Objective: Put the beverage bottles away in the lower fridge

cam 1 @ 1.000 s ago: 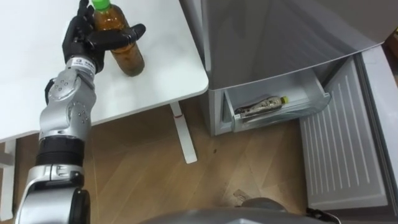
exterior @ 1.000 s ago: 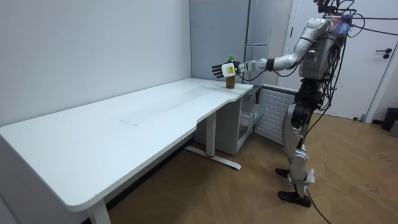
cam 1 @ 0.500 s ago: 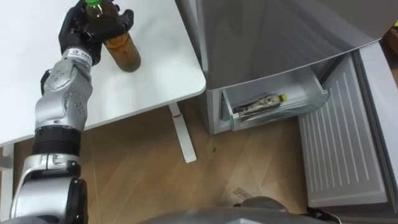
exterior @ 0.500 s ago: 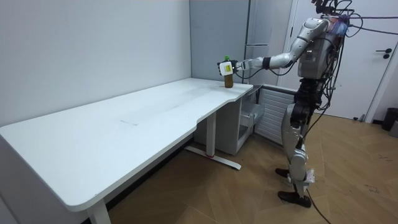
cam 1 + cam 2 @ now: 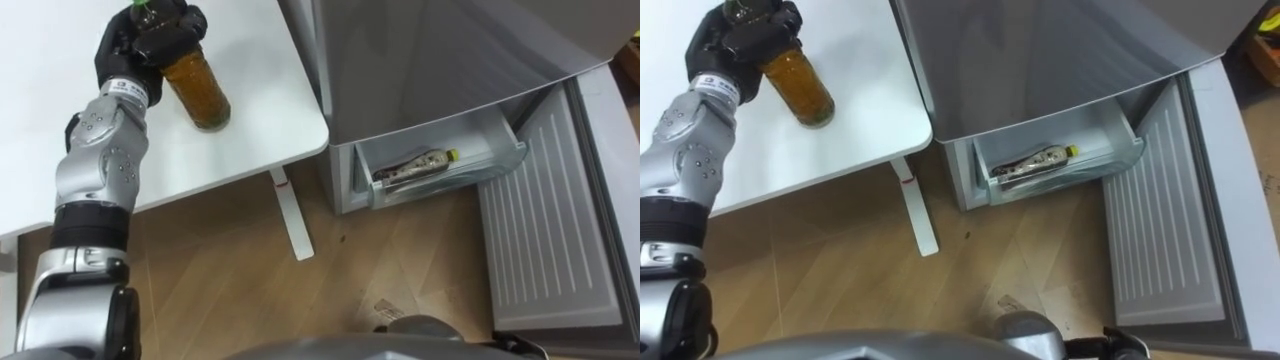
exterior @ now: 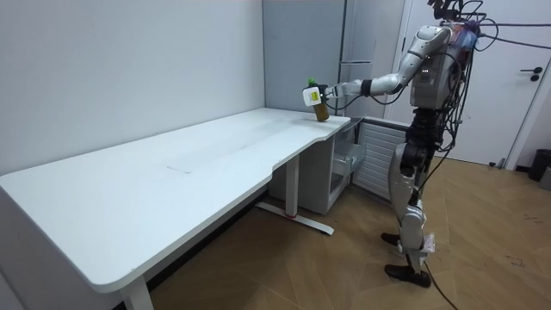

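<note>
Room view: a long white table (image 6: 172, 181) is shown against a pale wall, on a wood floor (image 6: 327, 275), with a tall grey fridge (image 6: 362, 43) just past its far end. The robot is seen standing upright on the floor at that end, beside the fridge, its left arm stretched out level over the table's corner.

Eye views: the left hand (image 5: 150, 45) is seen above the corner of the table, its dark fingers curled tightly round the upper part of a drink bottle (image 5: 200, 92). The bottle is filled with brown liquid, and a green cap shows above the fingers. The bottle is held tilted, its lower end pointing away from the hand toward the table edge. Whether its base touches the tabletop cannot be told.

To the right of the hand, beyond the table edge, the fridge is seen from above. At its foot, well below and to the right of the hand, a lower drawer (image 5: 500, 160) is pulled out, and a second bottle (image 5: 412, 167) lies on its side in it. Further right, the open lower door (image 5: 545, 230) is shown with its ribbed inner face turned toward the drawer.
</note>
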Controlling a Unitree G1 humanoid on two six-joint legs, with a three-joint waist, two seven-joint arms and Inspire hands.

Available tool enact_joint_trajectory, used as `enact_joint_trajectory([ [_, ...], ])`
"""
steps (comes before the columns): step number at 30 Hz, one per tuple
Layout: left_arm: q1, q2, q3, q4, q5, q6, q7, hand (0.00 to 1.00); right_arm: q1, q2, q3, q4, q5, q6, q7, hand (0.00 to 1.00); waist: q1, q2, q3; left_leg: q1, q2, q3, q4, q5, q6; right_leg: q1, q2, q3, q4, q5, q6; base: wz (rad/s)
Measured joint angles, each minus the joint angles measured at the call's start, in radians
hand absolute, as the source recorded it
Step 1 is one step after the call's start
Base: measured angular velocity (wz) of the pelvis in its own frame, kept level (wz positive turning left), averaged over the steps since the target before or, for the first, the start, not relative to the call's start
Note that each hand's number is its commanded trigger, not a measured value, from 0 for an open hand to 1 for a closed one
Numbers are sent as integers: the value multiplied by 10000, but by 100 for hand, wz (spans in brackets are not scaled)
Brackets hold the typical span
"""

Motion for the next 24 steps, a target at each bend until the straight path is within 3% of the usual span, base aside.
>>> enact_joint_trajectory([
  [17,1,4,8,62,26,30,-28,100,-15,9,-10,46,-14,1,240,0,16,-99,16,-27,17,15,-2,0,-1,-31,14,-55,18,17,-28,0],
  [24,0,7,8,9,94,29,-24,100,-128,83,-9,27,-84,-26,223,0,19,-253,-83,-15,35,-37,0,0,0,-25,12,-132,44,31,-50,0],
])
